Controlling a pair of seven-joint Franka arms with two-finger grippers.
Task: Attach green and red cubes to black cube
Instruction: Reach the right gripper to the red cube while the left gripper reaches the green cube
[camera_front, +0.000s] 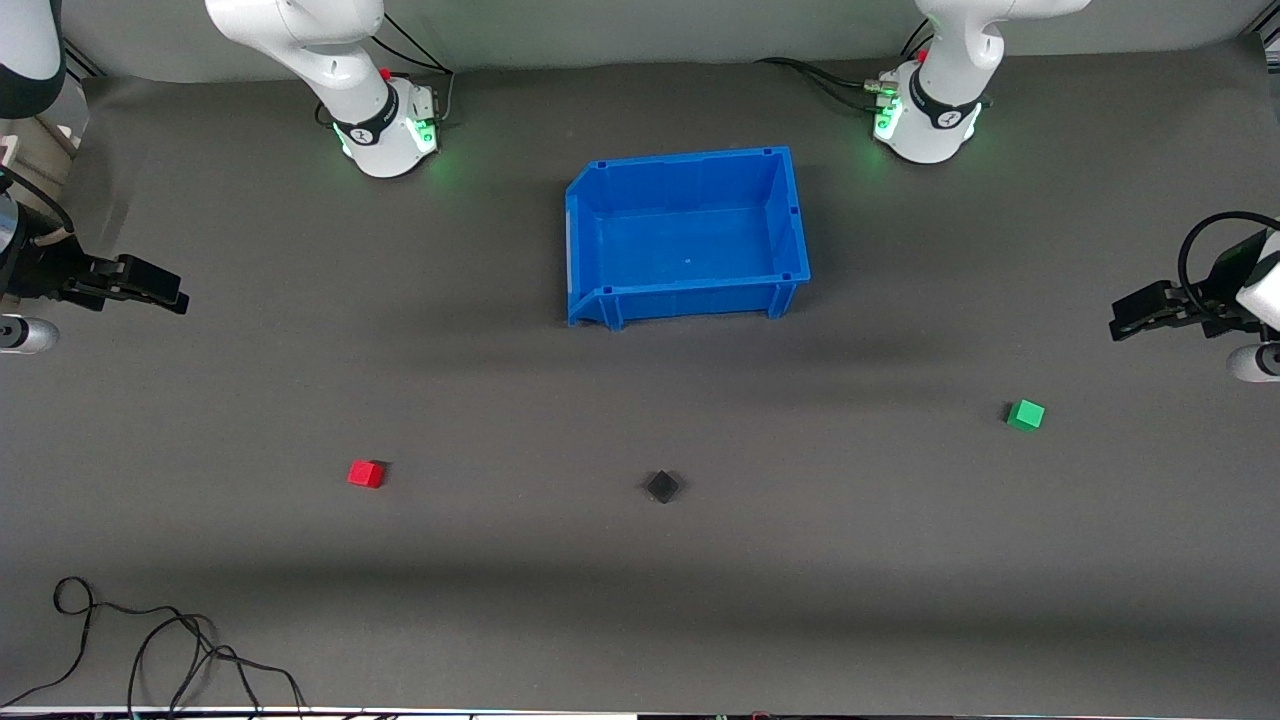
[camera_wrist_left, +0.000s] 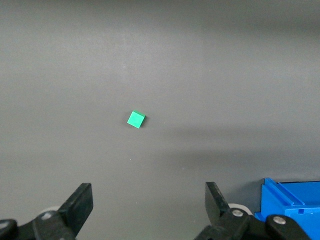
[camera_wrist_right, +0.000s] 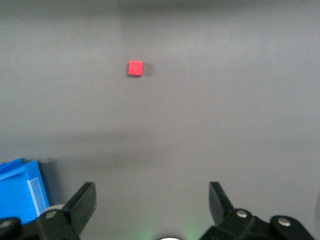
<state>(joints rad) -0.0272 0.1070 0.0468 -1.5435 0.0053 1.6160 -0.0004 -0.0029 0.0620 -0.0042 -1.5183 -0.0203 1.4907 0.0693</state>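
The black cube (camera_front: 662, 487) sits on the grey mat, nearer the front camera than the blue bin. The red cube (camera_front: 366, 473) lies toward the right arm's end and shows in the right wrist view (camera_wrist_right: 135, 68). The green cube (camera_front: 1026, 414) lies toward the left arm's end and shows in the left wrist view (camera_wrist_left: 136, 119). My left gripper (camera_front: 1122, 322) (camera_wrist_left: 149, 200) is open and empty, held high at its end of the table. My right gripper (camera_front: 175, 296) (camera_wrist_right: 152, 200) is open and empty, held high at its end.
An empty blue bin (camera_front: 583, 250) stands mid-table between the two arm bases; its corner shows in both wrist views (camera_wrist_left: 290, 197) (camera_wrist_right: 20, 185). Loose black cables (camera_front: 150, 640) lie at the mat's front edge toward the right arm's end.
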